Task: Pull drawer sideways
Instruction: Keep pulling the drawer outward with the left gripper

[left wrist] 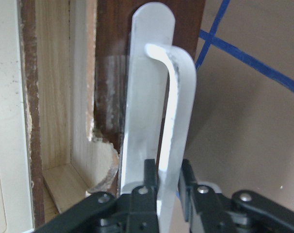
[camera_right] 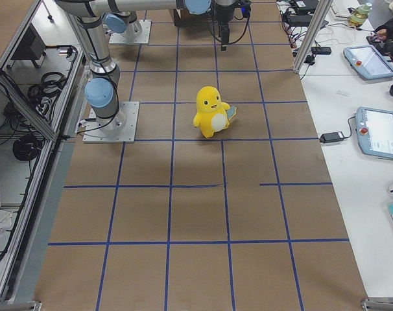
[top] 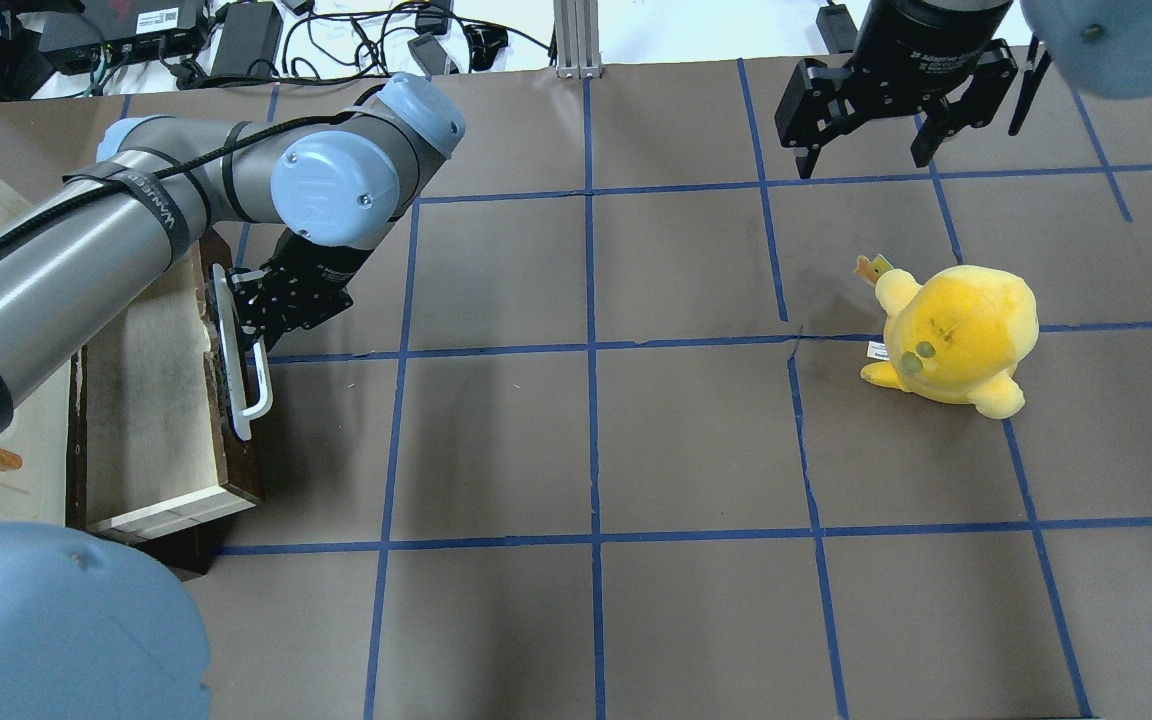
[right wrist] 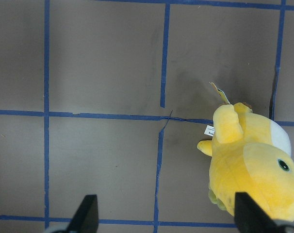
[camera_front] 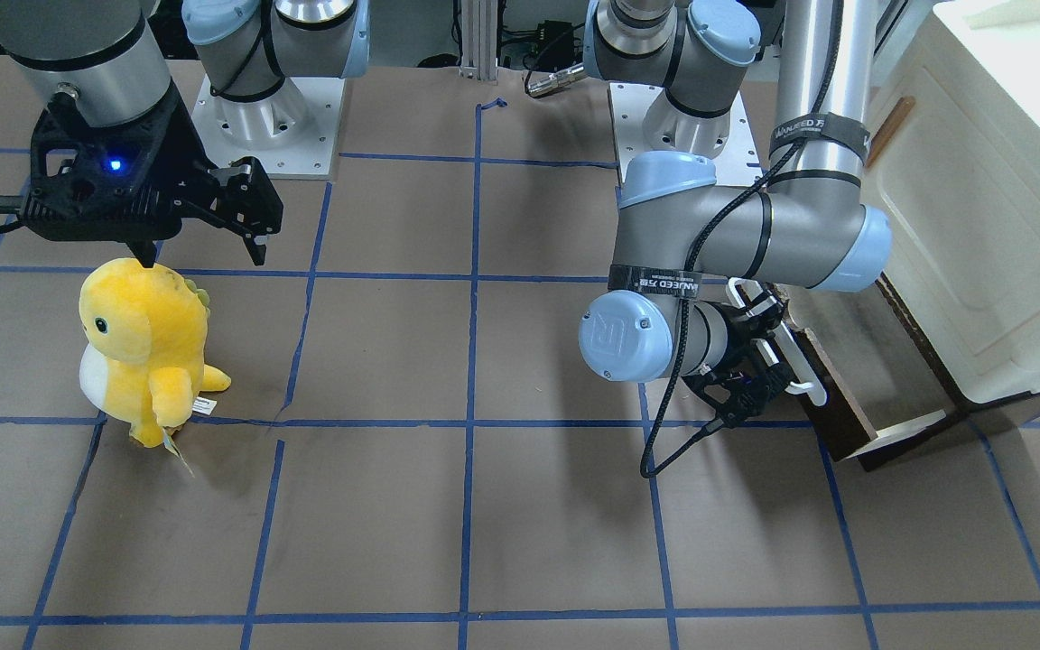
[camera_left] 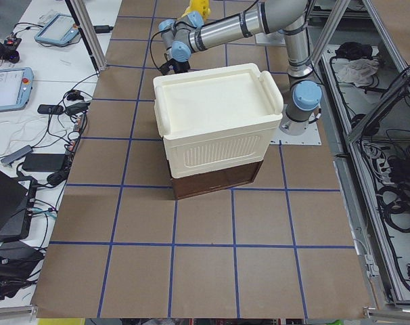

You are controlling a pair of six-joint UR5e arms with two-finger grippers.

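Drawer (top: 151, 400) sits at 9 o'clock on the table (top: 586, 450) in the overhead view. It sticks partly out of the cream-white cabinet (camera_front: 980, 226), so its pale wood inside shows. The left gripper (left wrist: 169, 175) is squeezed tight on the white bar handle (top: 239, 375), near the middle of the bar, with a finger on each side. So the grab looks done, and the pull looks well on its way. I think what is left is to slide the drawer a bit more toward 3 o'clock, or to let go; I cannot tell how far it can go. The dark brown front panel (left wrist: 110, 58) looks chipped near the handle. The right gripper (top: 864, 160) hangs spread wide with nothing in it, up at 1 o'clock. A yellow plush toy (top: 956, 335) stands at 3 o'clock, well apart from the drawer, so I think it is not in the way.
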